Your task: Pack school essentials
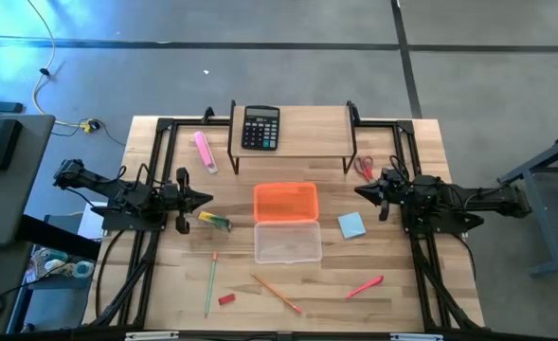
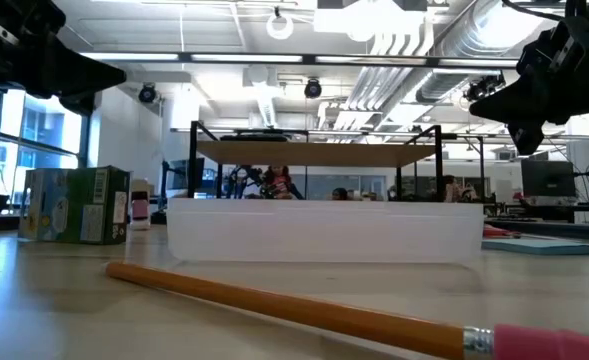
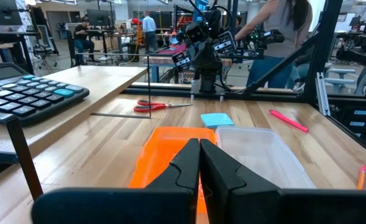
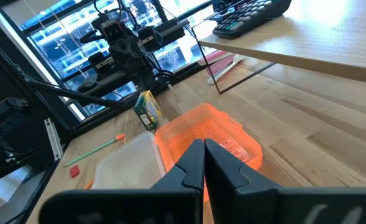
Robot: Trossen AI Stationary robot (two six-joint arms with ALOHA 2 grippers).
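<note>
An open case lies at the table's middle: its orange half (image 1: 285,202) toward the far edge, its clear half (image 1: 287,241) toward the near edge. Around it lie a green pencil (image 1: 210,282), a tiny red eraser (image 1: 225,299), an orange pencil (image 1: 277,294), a red pen (image 1: 365,286), a light-blue notepad (image 1: 351,225), a yellow-green box (image 1: 215,221) and red-handled scissors (image 1: 364,169). My left gripper (image 1: 206,199) hovers shut left of the orange half. My right gripper (image 1: 361,190) hovers shut to its right. Both touch nothing.
A black calculator (image 1: 261,127) sits on a wooden riser shelf (image 1: 307,121) at the far edge. A pink marker (image 1: 205,152) lies left of the shelf. Black frame rails (image 1: 161,142) run along both table sides. People stand in the room beyond the table.
</note>
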